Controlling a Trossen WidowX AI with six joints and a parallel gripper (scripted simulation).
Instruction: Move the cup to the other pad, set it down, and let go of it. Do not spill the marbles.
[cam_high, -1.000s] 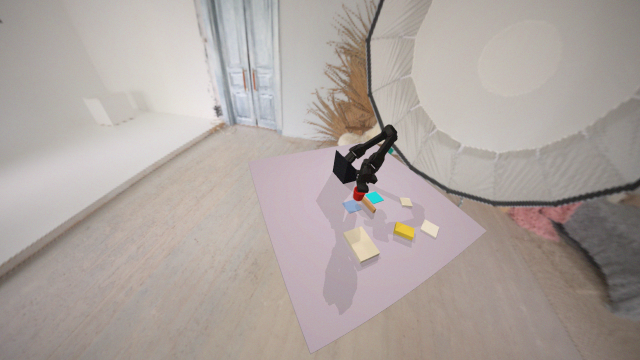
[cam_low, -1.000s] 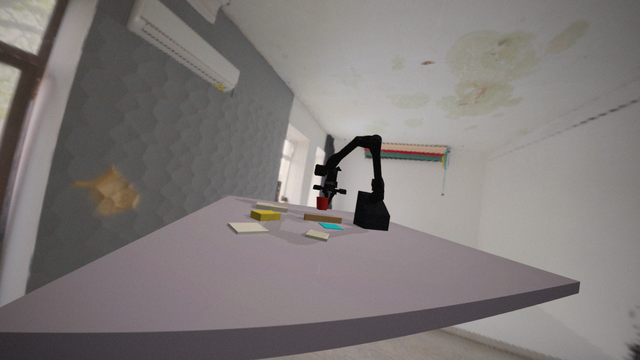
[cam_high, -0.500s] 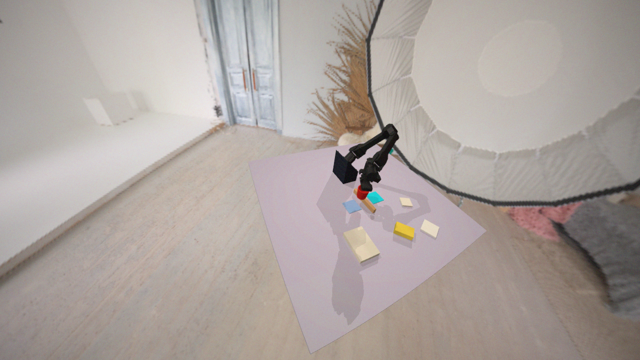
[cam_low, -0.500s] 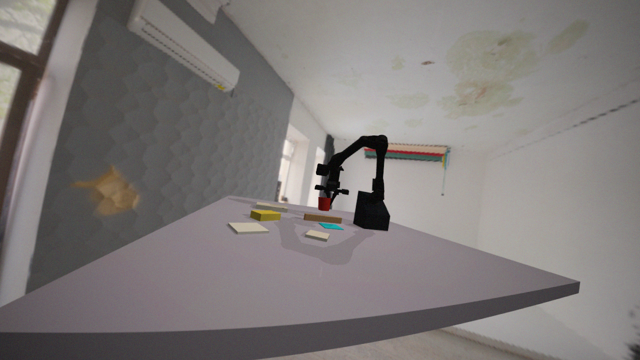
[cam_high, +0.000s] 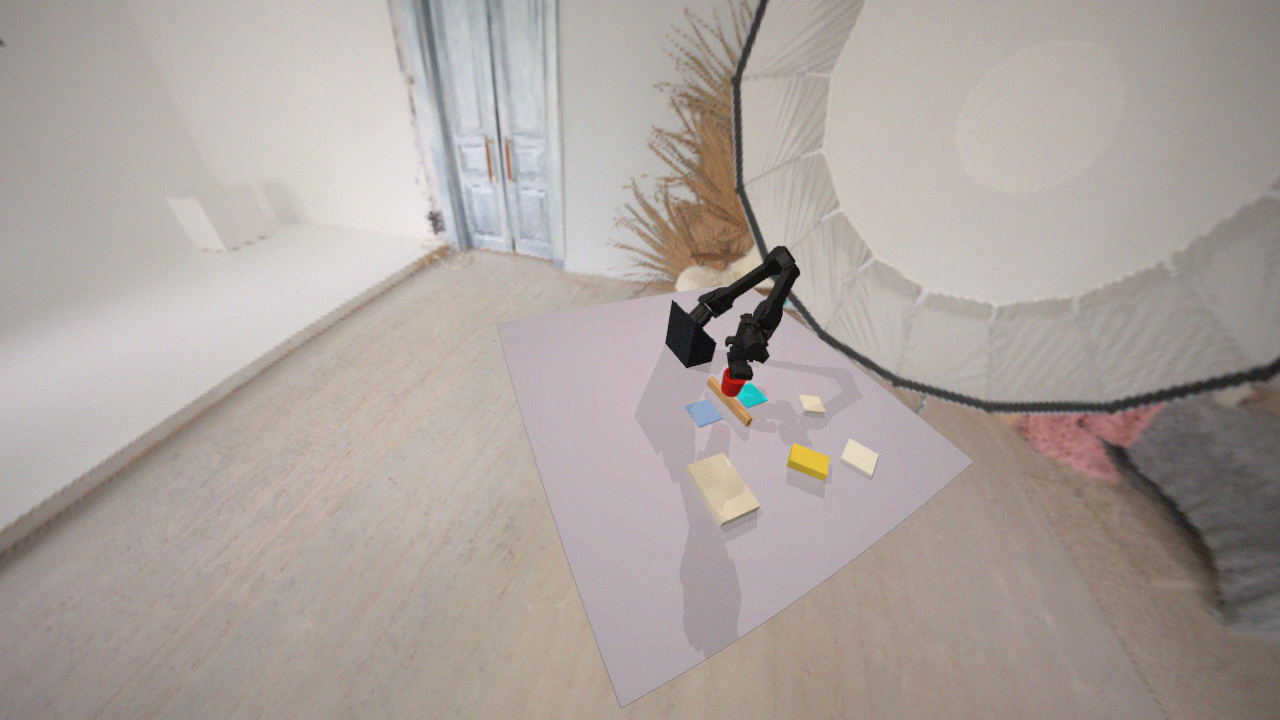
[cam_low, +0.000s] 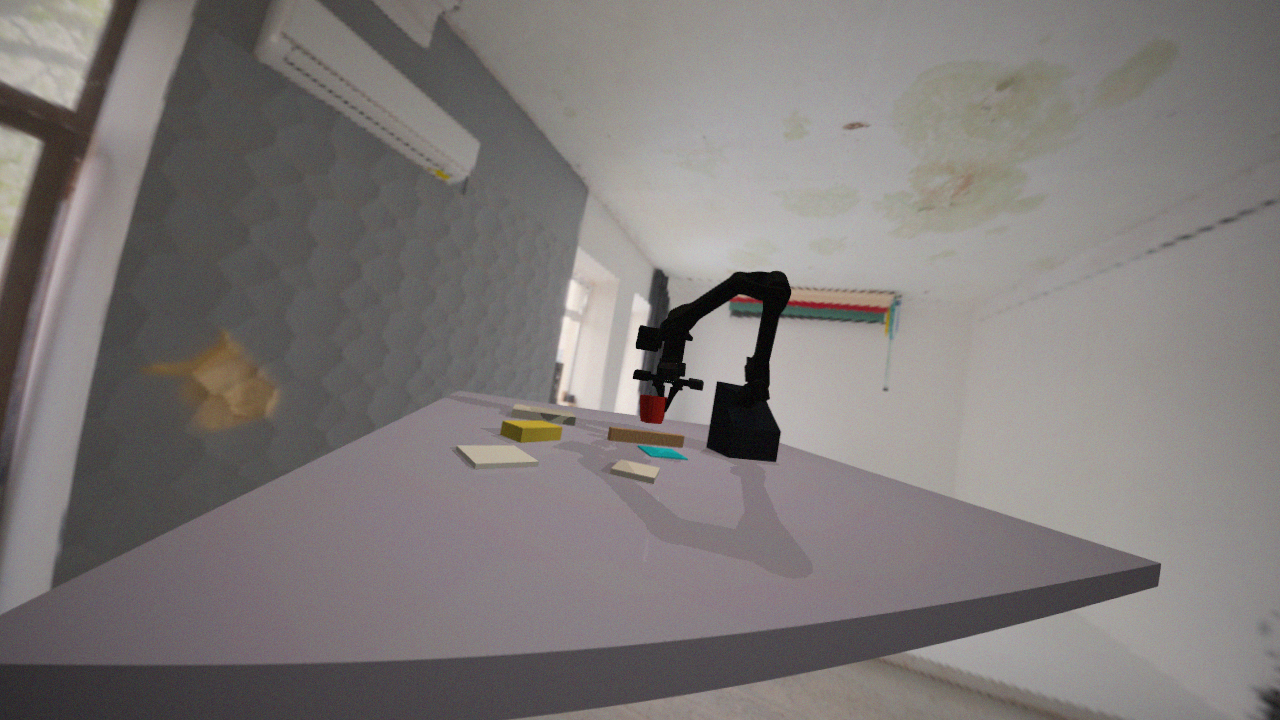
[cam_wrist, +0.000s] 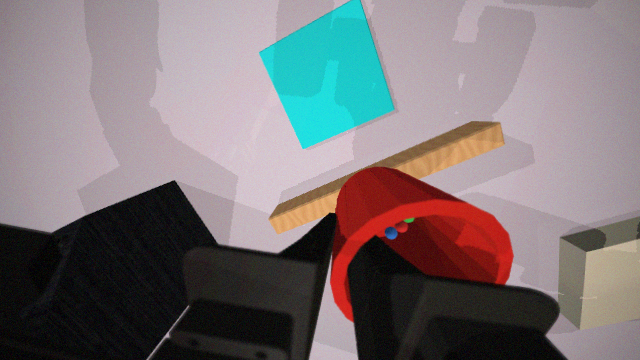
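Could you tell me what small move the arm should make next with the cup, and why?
Probably carry it a little farther toward the cyan pad, keeping it upright. The gripper is clamped on the red cup's rim, lifted above the wooden bar, with the marbles inside.

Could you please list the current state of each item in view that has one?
Tool: shut on the cup's rim, one finger inside, one outside.
Cup: held in the air, upright, above the wooden bar.
Marbles: three, at the bottom of the cup, none spilled.
Wooden bar: lying flat between the two pads.
Teal pad: flat on the table, nothing on it.
Blue pad: flat on the table, nothing on it.
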